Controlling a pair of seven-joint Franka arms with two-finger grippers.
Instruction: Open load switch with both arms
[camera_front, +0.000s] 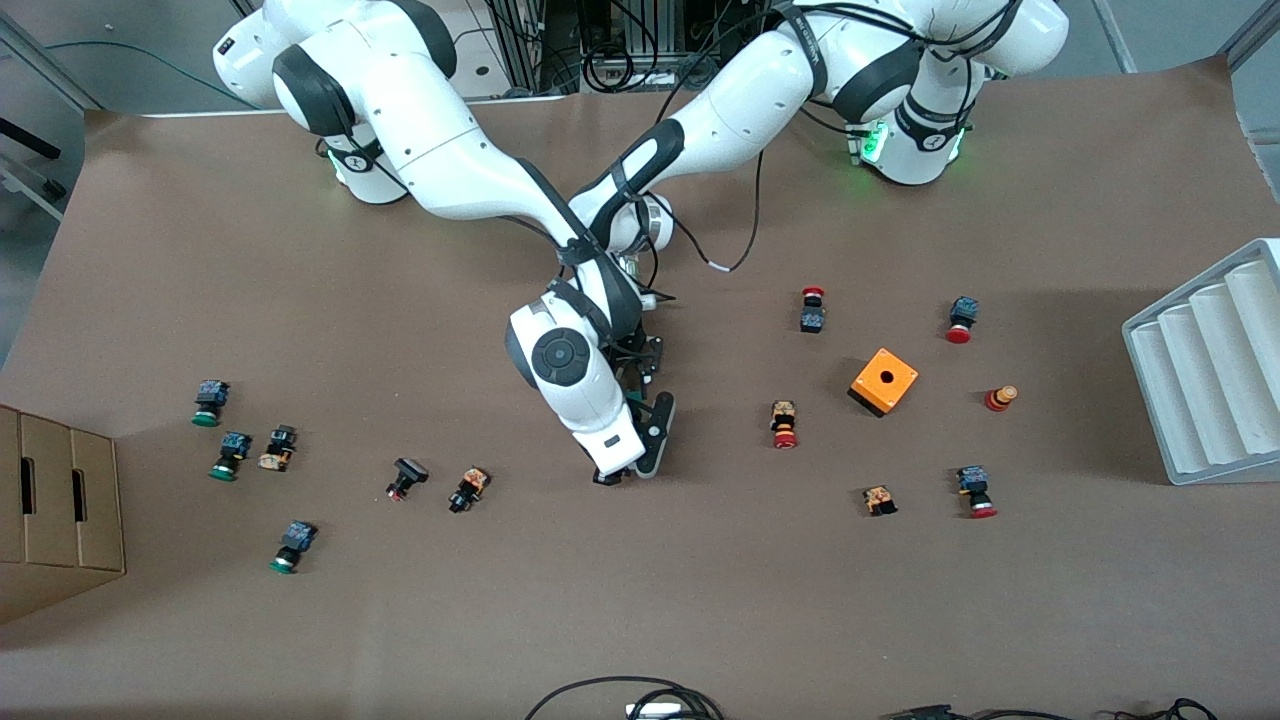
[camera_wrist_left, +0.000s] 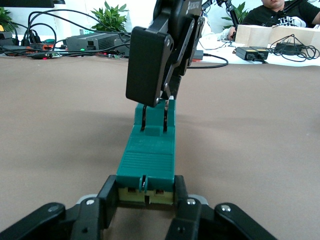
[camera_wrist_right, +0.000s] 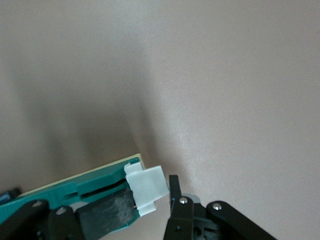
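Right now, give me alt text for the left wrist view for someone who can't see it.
The left hand grips one end of a green load switch on a brown table. The right hand comes down on its other end.

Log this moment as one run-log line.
left end effector: shut on load switch | right end effector: part open around its white sliding piece | switch: above table

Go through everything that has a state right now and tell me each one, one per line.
Load switch: clamped at one end, worked at the other.
White slider: sticking out past the switch's end.
Left hand: shut on the load switch.
Right hand: part open around the white slider.
Orange cube: resting on the table, untouched.
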